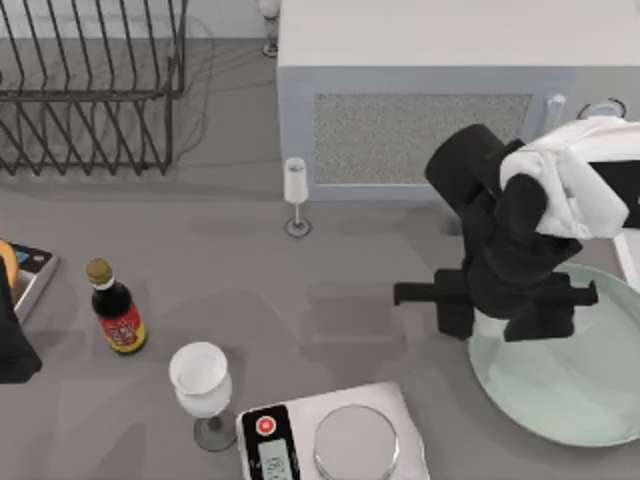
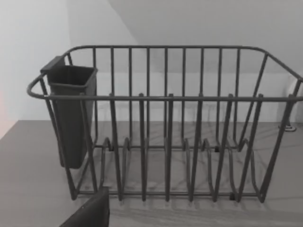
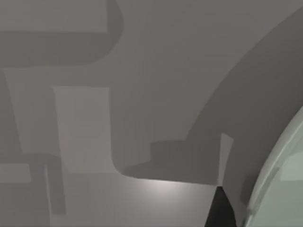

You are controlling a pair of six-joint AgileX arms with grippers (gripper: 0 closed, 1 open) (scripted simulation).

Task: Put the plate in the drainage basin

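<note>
Table [image 1: 250, 290]: plain mid grey, darker soft shadow patches.
Plate [image 1: 570, 390]: pale mint green, smooth, no pattern; its rim [image 3: 279, 175] reads lighter green against the grey.
Right arm [image 1: 590, 185]: white shell; right gripper [image 1: 497, 293] matt black.
Left arm [image 1: 12, 345]: black, at the table's left edge.
Rack [image 2: 165, 142]: dark grey wire, with a charcoal cup [image 2: 71, 113] hung on one corner.
Bottle [image 1: 116, 310]: dark brown, gold cap, red and yellow label.
Three wine glasses, near [image 1: 202, 385], middle and far [image 1: 296, 190]: milky white.
Scale [image 1: 335, 440]: light grey body, steel-grey disc, black panel with red button and pale green display.
Cabinet [image 1: 440, 60]: off-white, with a speckled grey front panel.
</note>
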